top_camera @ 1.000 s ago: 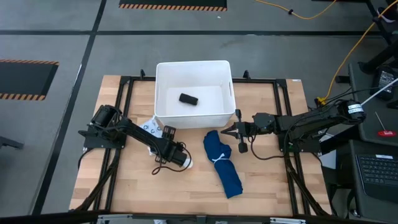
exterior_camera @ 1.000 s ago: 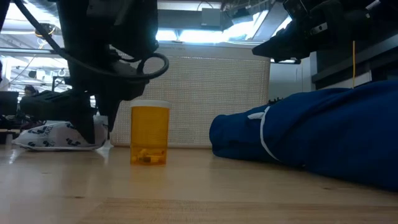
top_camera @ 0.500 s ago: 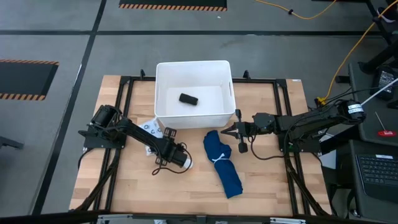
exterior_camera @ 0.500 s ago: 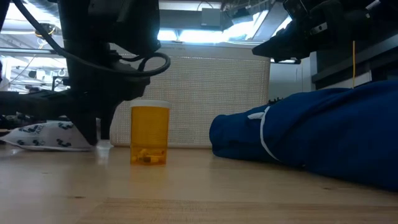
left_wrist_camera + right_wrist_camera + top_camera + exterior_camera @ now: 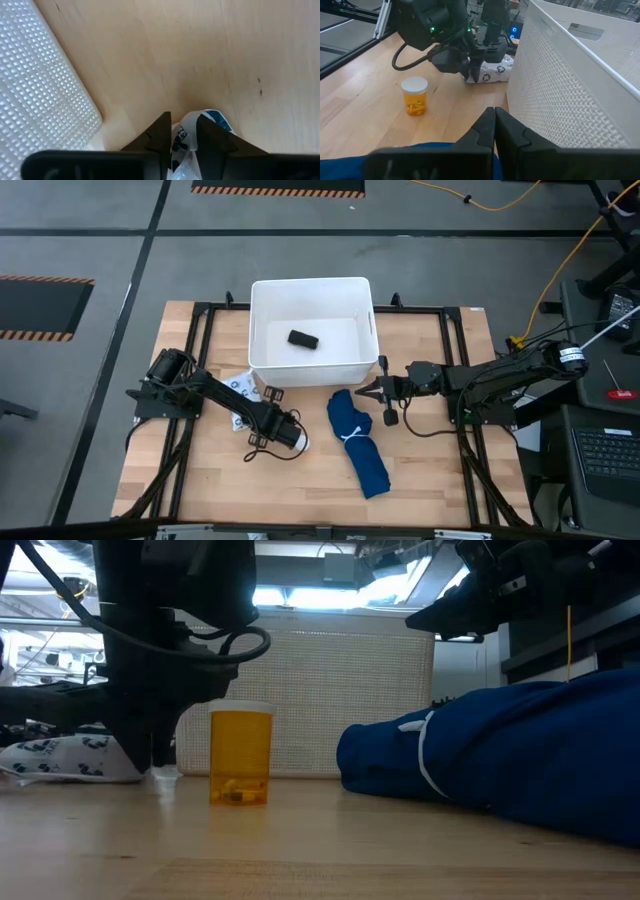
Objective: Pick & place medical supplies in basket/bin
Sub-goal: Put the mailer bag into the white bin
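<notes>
So far only one dark item point(image 5: 303, 338) lies in the tub point(image 5: 262, 370) at upper centre, while the left gripper point(image 5: 181, 142) clamps the packet point(image 5: 207, 120), the right gripper point(image 5: 494, 131) is closed empty, and the blue bundle point(image 5: 358, 442) waits below.

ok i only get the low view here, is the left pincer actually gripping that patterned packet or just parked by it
observer: gripping it. the left wrist view shows the left pincer shut on the packet, right beside the tub wall.
operator: is the tub empty
observer: no, the high view shows a small black object lying inside the tub.
operator: and the right pincer
observer: the right pincer is shut with nothing in it, near the tub's front corner, by the end of the blue bundle.
</notes>
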{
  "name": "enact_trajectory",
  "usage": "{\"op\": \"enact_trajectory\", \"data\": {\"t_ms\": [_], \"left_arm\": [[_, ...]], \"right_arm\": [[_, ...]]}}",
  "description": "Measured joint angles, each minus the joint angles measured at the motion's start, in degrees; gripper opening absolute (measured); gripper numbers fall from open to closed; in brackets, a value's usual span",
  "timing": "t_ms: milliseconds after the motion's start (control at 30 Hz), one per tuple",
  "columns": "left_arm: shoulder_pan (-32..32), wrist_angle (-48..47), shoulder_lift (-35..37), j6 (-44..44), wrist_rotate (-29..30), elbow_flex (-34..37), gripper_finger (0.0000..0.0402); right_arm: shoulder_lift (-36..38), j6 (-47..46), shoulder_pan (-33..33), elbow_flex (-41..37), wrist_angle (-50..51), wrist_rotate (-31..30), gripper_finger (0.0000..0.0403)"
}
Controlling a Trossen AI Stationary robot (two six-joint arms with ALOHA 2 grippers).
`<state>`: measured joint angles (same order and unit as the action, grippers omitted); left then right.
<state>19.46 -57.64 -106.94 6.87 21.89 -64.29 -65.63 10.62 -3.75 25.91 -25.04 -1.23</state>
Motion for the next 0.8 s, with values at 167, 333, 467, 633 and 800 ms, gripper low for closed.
{"op": "enact_trajectory", "data": {"t_ms": [167,333,467,633,800], "left_arm": [[0.0,0.0,0.0,-0.1,0.0,0.0,0.0096],[0.0,0.0,0.0,-0.2,-2.9,0.1,0.0110],[0.0,-0.3,0.0,-0.2,-3.4,0.2,0.0111],[0.0,-2.5,0.0,-0.2,-3.4,0.2,0.0093],[0.0,-5.4,0.0,-0.2,-3.4,0.2,0.0049]], "right_arm": [[0.0,-0.1,0.0,0.0,0.0,0.0,0.0012],[0.0,-0.1,0.0,0.0,0.0,0.0,0.0012],[0.0,-0.1,0.0,0.0,0.0,0.0,0.0012],[0.0,-0.1,0.0,0.0,0.0,0.0,0.0012],[0.0,-0.1,0.0,0.0,0.0,0.0,0.0012]]}}
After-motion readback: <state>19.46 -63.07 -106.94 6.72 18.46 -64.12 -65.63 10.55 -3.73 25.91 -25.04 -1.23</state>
